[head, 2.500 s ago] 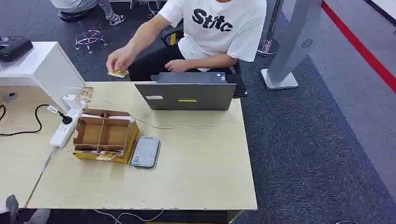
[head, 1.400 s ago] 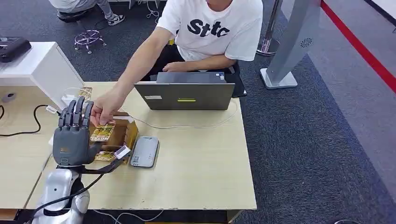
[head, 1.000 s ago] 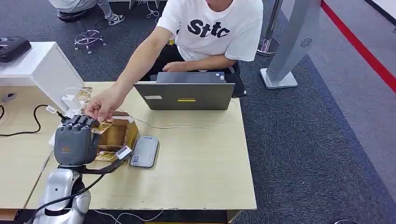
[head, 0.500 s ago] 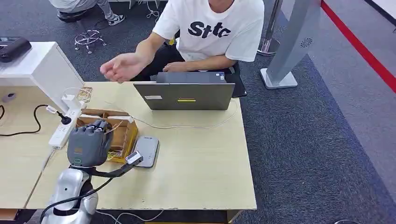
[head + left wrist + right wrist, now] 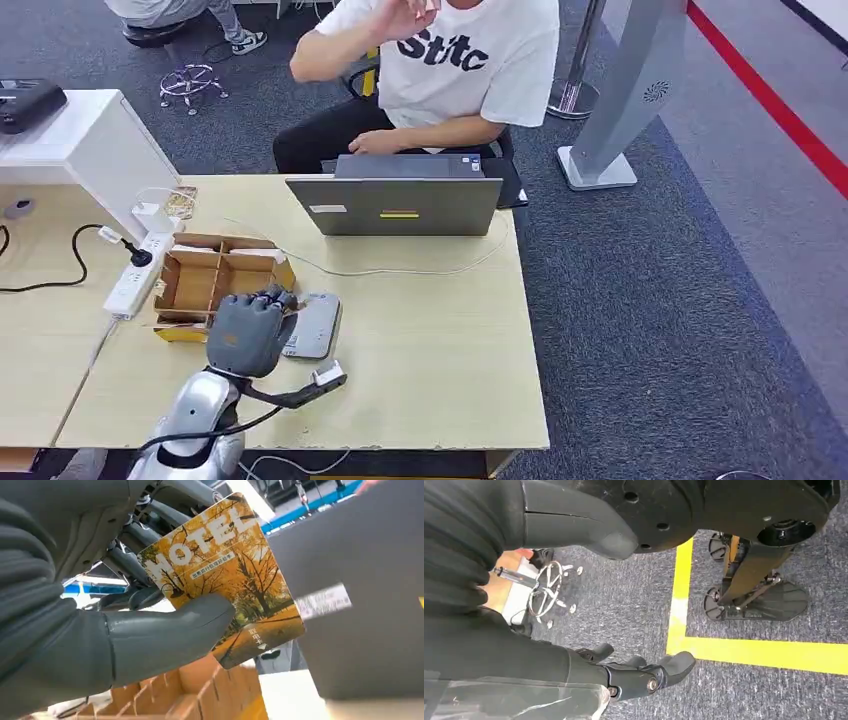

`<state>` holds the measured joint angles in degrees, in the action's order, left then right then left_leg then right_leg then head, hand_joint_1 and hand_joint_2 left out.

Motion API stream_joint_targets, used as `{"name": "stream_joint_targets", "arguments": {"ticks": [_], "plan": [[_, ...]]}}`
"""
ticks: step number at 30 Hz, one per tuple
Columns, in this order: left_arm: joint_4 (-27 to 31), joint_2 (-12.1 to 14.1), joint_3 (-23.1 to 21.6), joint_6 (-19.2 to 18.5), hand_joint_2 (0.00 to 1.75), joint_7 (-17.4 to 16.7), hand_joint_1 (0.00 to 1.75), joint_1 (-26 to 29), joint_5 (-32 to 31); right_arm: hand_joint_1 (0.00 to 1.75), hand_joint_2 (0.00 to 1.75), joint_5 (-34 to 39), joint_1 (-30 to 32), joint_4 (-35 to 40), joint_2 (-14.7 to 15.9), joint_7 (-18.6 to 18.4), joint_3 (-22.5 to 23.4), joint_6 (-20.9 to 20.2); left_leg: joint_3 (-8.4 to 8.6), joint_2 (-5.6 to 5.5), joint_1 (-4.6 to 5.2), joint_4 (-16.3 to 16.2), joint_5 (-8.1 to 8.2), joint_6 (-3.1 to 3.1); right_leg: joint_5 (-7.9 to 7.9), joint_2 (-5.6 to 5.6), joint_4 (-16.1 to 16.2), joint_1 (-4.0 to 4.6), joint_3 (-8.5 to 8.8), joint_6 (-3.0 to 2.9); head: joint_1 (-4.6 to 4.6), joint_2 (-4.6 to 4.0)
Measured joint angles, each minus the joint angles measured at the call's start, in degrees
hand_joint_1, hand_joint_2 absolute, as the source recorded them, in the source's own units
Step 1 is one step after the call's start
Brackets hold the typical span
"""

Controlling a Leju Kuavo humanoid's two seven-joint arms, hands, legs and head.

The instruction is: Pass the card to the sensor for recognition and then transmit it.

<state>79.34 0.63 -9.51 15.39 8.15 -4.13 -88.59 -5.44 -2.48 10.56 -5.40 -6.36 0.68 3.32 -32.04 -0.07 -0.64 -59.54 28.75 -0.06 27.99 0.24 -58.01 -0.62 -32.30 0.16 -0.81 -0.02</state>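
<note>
The card (image 5: 225, 575), printed with autumn trees and the word HOTEL, is held in the left hand (image 5: 245, 330). In the left wrist view the thick thumb (image 5: 170, 635) is pressed across the card's printed face and darker fingers (image 5: 130, 562) are seen behind it, so the card is pinched near one edge while most of its area stands free. In the head view the left hand is seen over the desk (image 5: 430, 340), between the cardboard box (image 5: 205, 280) and the grey sensor (image 5: 315, 325), overlapping the sensor's near edge; the card itself is mostly hidden there by the back of the hand.

The card is judged to be light, thin and stiff, with a glossy face that may slide under a smooth thumb. A hold at one edge, as now, is suited to it: the free part can be laid flat to the sensor without the fingers getting between. A firm but moderate pinch is judged enough; a hard squeeze could bow the card or let it pivot.

The right hand (image 5: 639, 675) is seen hanging over the carpet, fingers loosely apart and nothing in it.

A person (image 5: 460, 60) is seated behind the laptop (image 5: 395, 205), one arm raised.
</note>
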Motion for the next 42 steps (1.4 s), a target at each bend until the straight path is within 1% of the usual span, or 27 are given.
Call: {"name": "stream_joint_targets", "arguments": {"ticks": [15,22,29,32,36,42], "plan": [[-8.4,2.5,-0.5,-0.1,1.75,-1.1,1.75,-0.7,0.5,0.00,1.75,-1.4,0.0,0.0,0.0,0.0,0.0,-0.3,-0.02,0.00,0.00,0.0,0.00,0.00,0.00,0.00,0.0,0.00,0.00,0.00,0.00,0.00],[-12.7,3.1,-0.5,1.4,1.75,-0.9,1.75,-1.6,1.0,0.00,1.75,-2.0,0.0,0.0,0.0,0.0,0.0,-0.3,-0.01,0.00,0.00,0.0,0.00,0.00,0.00,0.00,0.0,0.00,0.00,0.00,0.00,0.00],[-15.0,3.2,-0.5,3.7,1.75,-0.1,1.75,-2.7,0.8,0.00,1.75,-2.4,0.0,0.0,0.0,0.0,0.0,-0.3,-0.01,0.00,0.00,0.0,0.00,0.00,0.00,-0.01,0.0,0.00,0.00,0.00,0.00,0.00],[-15.0,3.0,-0.5,6.0,1.75,1.4,1.75,-2.7,2.1,0.00,1.75,-2.5,0.0,0.0,0.0,0.0,0.0,-0.3,-0.01,0.00,0.00,0.0,0.00,0.00,0.00,0.00,0.0,0.00,0.00,0.00,0.00,0.00],[-12.8,2.5,-0.4,7.0,1.75,2.3,1.75,-2.6,2.9,0.00,1.75,-2.9,0.0,0.0,0.0,-0.2,0.1,-0.2,-0.02,-0.01,0.00,0.0,0.00,0.00,0.00,-0.01,0.0,0.00,0.00,0.00,0.00,0.00],[-4.4,1.6,0.7,7.4,1.75,2.8,1.75,-2.4,3.8,0.00,1.75,-3.0,0.1,0.0,0.0,-0.4,0.4,-0.1,-0.04,-0.01,0.01,0.0,0.00,0.00,0.00,-0.01,0.0,0.00,0.00,0.00,0.00,0.00]]}}
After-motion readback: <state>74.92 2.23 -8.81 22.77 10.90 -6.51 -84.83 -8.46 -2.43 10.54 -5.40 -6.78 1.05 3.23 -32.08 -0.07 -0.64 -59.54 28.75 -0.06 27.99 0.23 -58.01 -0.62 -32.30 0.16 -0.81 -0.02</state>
